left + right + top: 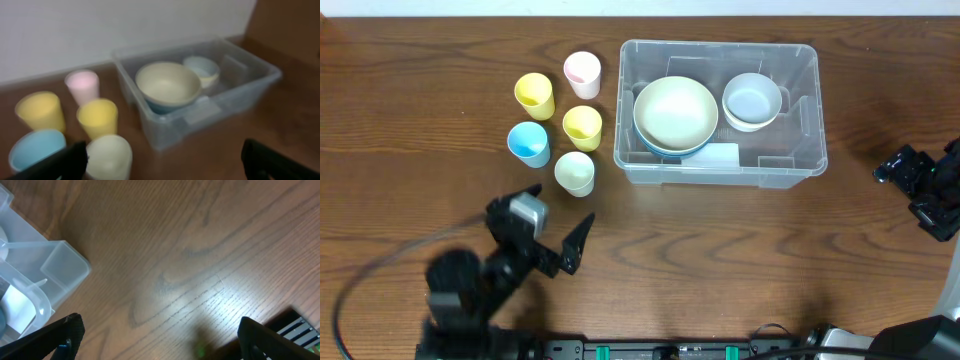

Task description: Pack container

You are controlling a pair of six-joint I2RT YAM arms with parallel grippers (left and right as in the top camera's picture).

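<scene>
A clear, round-cornered container [720, 46], a cream bowl [675, 110] and a white bowl [752, 98] inside, sits ahead of the left gripper [558, 218], spread wide and empty, and just left of the equally wide right gripper [160, 340].

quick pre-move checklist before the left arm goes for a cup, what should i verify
1. left gripper open and empty: ok.
2. right gripper open, empty, clear of the container: ok; it is over bare table at the container's right.
3. all five cups upright on the table, left of the container: ok.
4. room left in the container: ok; bare floor shows at its near right, beside the large bowl and small bowl.
5. gap between the pale cup and the yellow cup behind it: cannot tell.
</scene>
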